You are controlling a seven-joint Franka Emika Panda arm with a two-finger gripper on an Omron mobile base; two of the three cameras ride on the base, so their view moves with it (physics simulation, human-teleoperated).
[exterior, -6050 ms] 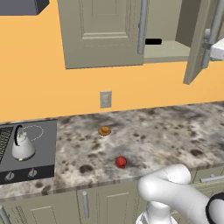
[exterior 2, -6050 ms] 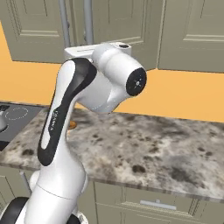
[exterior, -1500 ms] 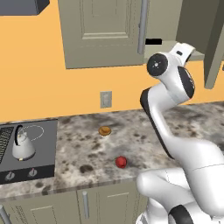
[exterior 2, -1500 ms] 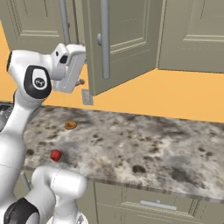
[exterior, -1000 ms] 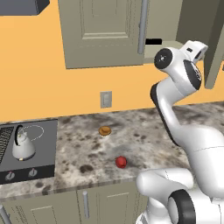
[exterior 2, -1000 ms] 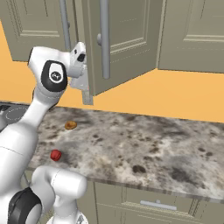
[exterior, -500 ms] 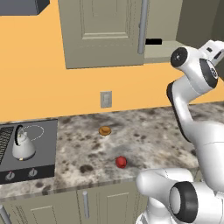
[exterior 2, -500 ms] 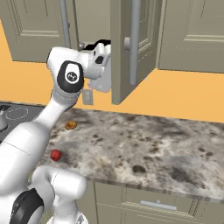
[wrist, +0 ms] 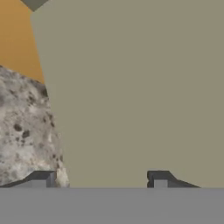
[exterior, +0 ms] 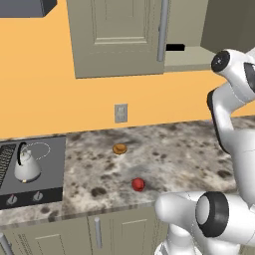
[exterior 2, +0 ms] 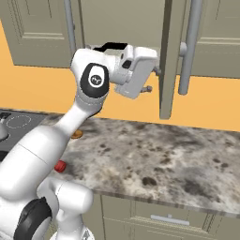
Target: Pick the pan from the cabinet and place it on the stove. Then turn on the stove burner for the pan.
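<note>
The white arm reaches up to the grey-beige upper wall cabinet, whose panelled doors carry long vertical grey bar handles. One door stands swung out edge-on toward the room in the right base view, its lower edge hanging above the counter and its bar handle on the far face. The two-finger hand sits close against the inner face of that open door; in the hand view the two small dark fingertips stand well apart, with nothing between them, the flat matte beige door panel just ahead of them.

In the left base view the cabinet interior is open beside the closed door, and a short black bar, the end of the long black handle of the pan, lies on the pale shelf, sticking out from behind the closed door. The pan's round body cannot be made out.

Below, the speckled grey-and-brown stone counter runs wide and mostly bare under the orange wall. A small round red fruit lies near its front edge, and a small flat brown round thing lies farther back, below a grey wall outlet. At the left end, the flat black stove with thin white circle outlines carries a small silver-white kettle on one burner; two small round knobs sit along its front.
</note>
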